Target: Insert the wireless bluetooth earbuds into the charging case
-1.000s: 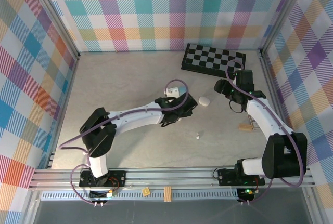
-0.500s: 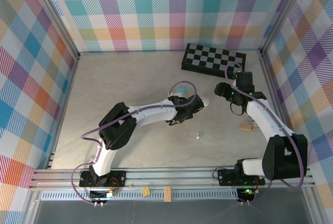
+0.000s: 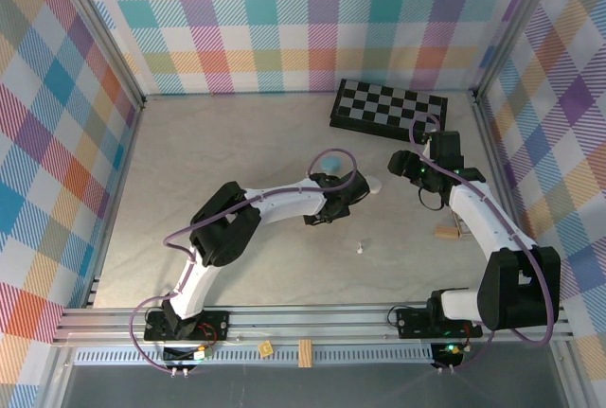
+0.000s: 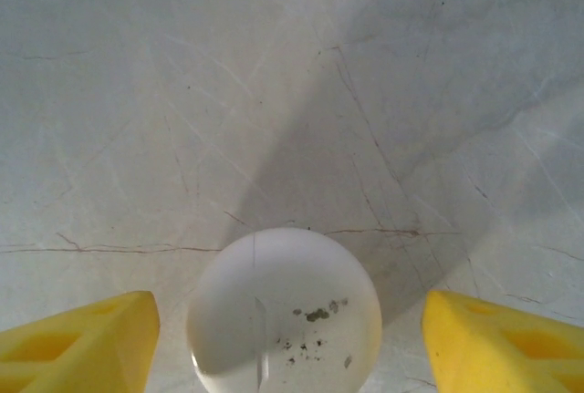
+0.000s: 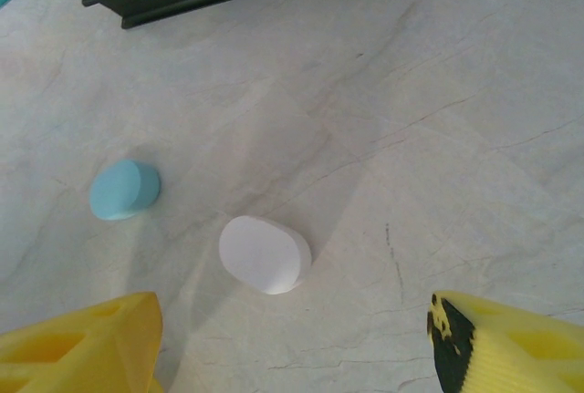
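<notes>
Jaws of left gripper [image 4: 289,320] spread, white rounded plastic case [image 4: 285,306] between them, untouched; right gripper [image 5: 296,311] spread, empty.

We see a tiny white earbud [image 3: 361,248] lying nearer than the closed white case [image 5: 265,253] and blue case [image 5: 125,189].

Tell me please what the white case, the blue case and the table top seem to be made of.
White case: likely plastic, smooth matte shell with dark specks.
Blue case: probably plastic too, even pale colour.
Table top: marble-look stone or laminate, pale grey with thin veins; which, unclear.
</notes>
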{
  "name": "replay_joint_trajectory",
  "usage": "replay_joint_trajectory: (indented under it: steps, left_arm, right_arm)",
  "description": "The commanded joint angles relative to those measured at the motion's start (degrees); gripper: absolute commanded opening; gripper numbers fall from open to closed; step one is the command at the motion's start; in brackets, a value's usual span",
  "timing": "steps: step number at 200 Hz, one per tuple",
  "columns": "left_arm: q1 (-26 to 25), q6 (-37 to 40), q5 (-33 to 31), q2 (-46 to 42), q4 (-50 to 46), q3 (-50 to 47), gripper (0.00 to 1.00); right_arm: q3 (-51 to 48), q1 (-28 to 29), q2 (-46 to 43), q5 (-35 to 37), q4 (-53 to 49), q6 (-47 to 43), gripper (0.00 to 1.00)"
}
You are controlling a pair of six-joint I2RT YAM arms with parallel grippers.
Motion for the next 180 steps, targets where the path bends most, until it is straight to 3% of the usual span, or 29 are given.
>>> replay_joint_trajectory:
  steps: [1, 61, 126, 153, 180]
  left_arm:
    - [0.69, -0.16, 1.76, 1.76, -0.01, 2.0, 0.72]
    - [1.0, -0.35, 2.67, 2.86, 0.23, 2.1, 0.64]
    - [0.83, 3.13, -0.46, -0.32, 0.6, 1.3, 0.47]
    - [-0.09, 13.67, -3.72, -6.01, 7.38, -2.08, 0.43]
    - [-0.58, 32.5, -1.21, -13.46, 20.18, -8.8, 0.46]
  right_arm:
    - [0.44, -0.23, -0.61, -3.02, -0.36, 0.17, 0.77]
    - [0.48, -0.34, -1.52, -2.93, -1.06, 0.17, 0.77]
    - [0.84, -0.4, -3.58, -3.43, -2.28, 0.37, 0.77]
    - [1.07, -0.62, -5.81, -6.89, -2.56, -0.61, 0.76]
    - [2.93, -0.66, -8.11, -8.91, -5.97, -3.04, 0.76]
